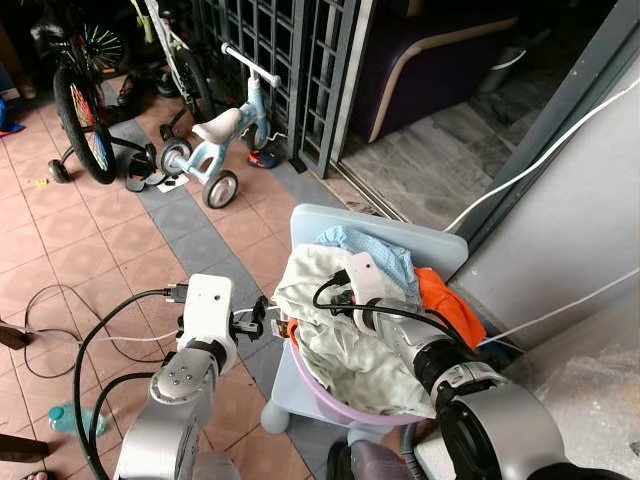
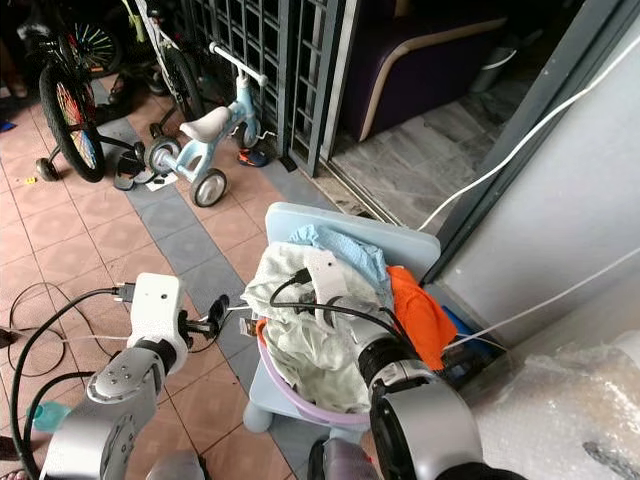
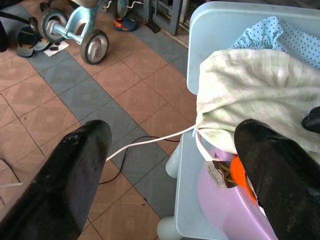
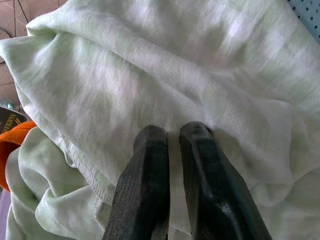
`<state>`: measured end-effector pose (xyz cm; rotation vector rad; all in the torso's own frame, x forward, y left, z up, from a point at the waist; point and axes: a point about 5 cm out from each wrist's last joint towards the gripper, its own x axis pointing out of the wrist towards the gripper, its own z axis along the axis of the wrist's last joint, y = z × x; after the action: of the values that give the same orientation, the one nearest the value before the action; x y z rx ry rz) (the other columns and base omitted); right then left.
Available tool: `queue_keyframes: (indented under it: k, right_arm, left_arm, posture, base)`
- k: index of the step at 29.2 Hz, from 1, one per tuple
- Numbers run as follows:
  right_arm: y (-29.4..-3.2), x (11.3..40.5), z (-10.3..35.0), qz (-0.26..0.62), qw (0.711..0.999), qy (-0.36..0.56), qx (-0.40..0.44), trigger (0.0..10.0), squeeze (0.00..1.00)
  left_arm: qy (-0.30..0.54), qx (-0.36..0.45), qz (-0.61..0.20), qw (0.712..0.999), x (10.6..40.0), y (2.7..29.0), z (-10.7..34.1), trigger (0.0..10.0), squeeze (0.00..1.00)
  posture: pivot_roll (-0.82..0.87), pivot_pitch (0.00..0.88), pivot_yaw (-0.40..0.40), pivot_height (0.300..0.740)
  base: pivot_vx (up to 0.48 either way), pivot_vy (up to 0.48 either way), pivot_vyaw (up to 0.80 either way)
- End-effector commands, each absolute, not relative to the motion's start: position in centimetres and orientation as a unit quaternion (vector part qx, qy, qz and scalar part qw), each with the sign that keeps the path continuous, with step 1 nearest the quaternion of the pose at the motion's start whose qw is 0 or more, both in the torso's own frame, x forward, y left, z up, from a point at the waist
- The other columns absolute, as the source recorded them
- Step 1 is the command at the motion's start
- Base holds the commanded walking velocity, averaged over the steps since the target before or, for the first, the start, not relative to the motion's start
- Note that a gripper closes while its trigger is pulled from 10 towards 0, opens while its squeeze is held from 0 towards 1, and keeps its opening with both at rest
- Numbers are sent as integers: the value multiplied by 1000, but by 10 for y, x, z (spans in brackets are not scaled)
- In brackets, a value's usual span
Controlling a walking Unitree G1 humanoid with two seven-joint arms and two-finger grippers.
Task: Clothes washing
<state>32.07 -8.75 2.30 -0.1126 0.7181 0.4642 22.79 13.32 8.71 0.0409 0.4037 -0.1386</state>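
Observation:
A lilac basin heaped with laundry stands on a light blue plastic stool. A pale green cloth lies on top, with a blue dotted cloth behind it and an orange garment at the right. My right gripper is shut, its fingertips pressed side by side into the pale green cloth. To the left of the basin my left gripper is held open, its fingers wide apart over the tiled floor beside the stool's edge.
A child's tricycle and a bicycle stand at the back left before a dark metal gate. Cables and a plastic bottle lie on the tiles at my left. A grey wall rises close on the right.

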Motion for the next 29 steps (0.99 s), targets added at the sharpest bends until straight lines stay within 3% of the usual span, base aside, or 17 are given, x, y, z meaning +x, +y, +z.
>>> queue_keyframes:
  k: [1,8,11,14,20,24,25,26,27,28,29]
  right_arm:
    - [-92,322,25,220,909,349,-53,0,0]
    - [-98,315,18,194,908,371,-9,0,0]
    - [-105,318,23,167,924,343,22,0,0]
    - [-123,328,51,141,970,200,-18,0,0]
    - [-151,309,79,81,993,90,-5,0,0]
    - [-153,296,80,80,994,77,-6,0,0]
    - [-153,290,76,91,992,83,-28,8000,0]
    - [-152,288,74,97,991,88,-21,10000,612]
    - [-152,287,73,101,991,91,-14,10000,612]
    - [-151,286,74,104,990,94,-4,10000,1000]
    - [-151,286,74,104,990,94,-4,10000,1000]
  left_arm:
    - [202,22,-66,977,229,132,85,10000,0]
    - [202,30,-56,977,236,134,82,10000,0]
    - [201,29,-55,978,237,131,80,10000,0]
    - [188,28,-61,980,237,127,79,10000,0]
    - [179,26,-88,980,244,122,78,10000,0]
    - [169,35,-94,981,250,119,79,10000,0]
    - [163,37,-94,981,253,117,81,10000,0]
    - [162,38,-95,981,255,116,82,10000,0]
    - [161,40,-95,981,255,116,82,10000,0]
    - [160,39,-96,982,256,115,83,10000,0]
    - [160,39,-96,982,256,115,83,10000,0]
  posture:
    - [90,85,-121,740]
    - [63,65,-118,740]
    - [43,41,-119,740]
    - [27,10,-106,740]
    - [-10,0,-69,740]
    - [-27,0,-53,740]
    - [-32,0,-45,740]
    - [-35,0,-38,740]
    - [-35,0,-38,740]
    - [-34,0,-36,740]
    - [-34,0,-36,740]
  base:
    - [0,0,0]
    - [0,0,0]
    - [0,0,0]
    - [0,0,0]
    - [0,0,0]
    - [0,0,0]
    - [0,0,0]
    - [0,0,0]
    - [0,0,0]
    - [0,0,0]
    - [0,0,0]
